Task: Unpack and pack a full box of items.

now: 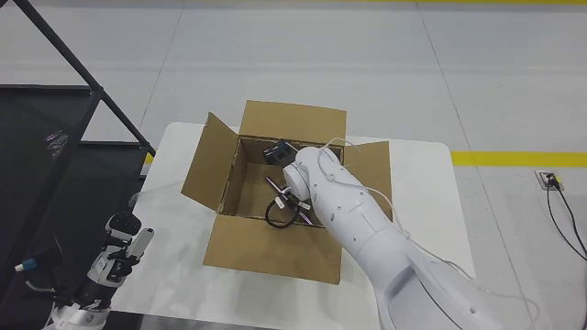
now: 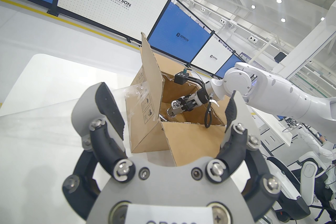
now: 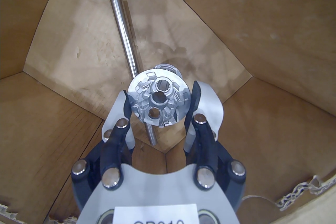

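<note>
You are looking down at an open cardboard box (image 1: pixel 272 249) sitting at the centre of a white table (image 1: pixel 417 170). Your right gripper (image 3: pixel 160 101) is reaching down inside the box. Its 2 fingers (image 3: pixel 195 96) are opening around a machined metal wheel (image 3: pixel 157 100), 1 pad on each side, and the wheel is seemingly sitting just above the box floor. A polished steel rod (image 3: pixel 125 30) is lying flat on that floor, passing beneath the wheel. Your left gripper (image 2: pixel 168 93) is hanging off the table at about 8 o'clock from the box, with its fingers spread wide and holding nothing.

The wheel is looking solid, stiff and heavy for its size, with a smooth, slippery edge. You are likely needing a firm, centred squeeze across its widest part. The rod is probably going to roll easily, so take it at mid-length, across its axis.
</note>
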{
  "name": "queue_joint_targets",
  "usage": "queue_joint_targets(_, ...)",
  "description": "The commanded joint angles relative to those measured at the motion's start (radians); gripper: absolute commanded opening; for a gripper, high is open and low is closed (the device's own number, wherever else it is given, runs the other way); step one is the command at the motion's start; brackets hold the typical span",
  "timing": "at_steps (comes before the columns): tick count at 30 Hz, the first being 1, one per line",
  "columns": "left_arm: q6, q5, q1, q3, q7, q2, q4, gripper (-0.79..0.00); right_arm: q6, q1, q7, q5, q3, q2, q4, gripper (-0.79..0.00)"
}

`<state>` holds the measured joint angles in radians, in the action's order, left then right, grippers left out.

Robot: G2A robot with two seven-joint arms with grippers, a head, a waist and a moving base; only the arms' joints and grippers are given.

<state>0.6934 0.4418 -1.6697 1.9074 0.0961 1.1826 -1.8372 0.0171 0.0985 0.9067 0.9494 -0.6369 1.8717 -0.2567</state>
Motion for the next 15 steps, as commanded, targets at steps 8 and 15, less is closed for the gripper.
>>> queue_joint_targets(8, 0.0, 0.0, 0.0, 0.0, 0.0, 0.0, 0.0, 0.0, 0.0, -0.005, -0.01, 0.008, -0.004, 0.01, 0.016, 0.0)
queue_joint_targets(15, 0.0, 0.0, 0.0, 0.0, 0.0, 0.0, 0.0, 0.0, 0.013, -0.017, -0.053, 0.0, -0.019, 0.011, -0.005, 0.0)
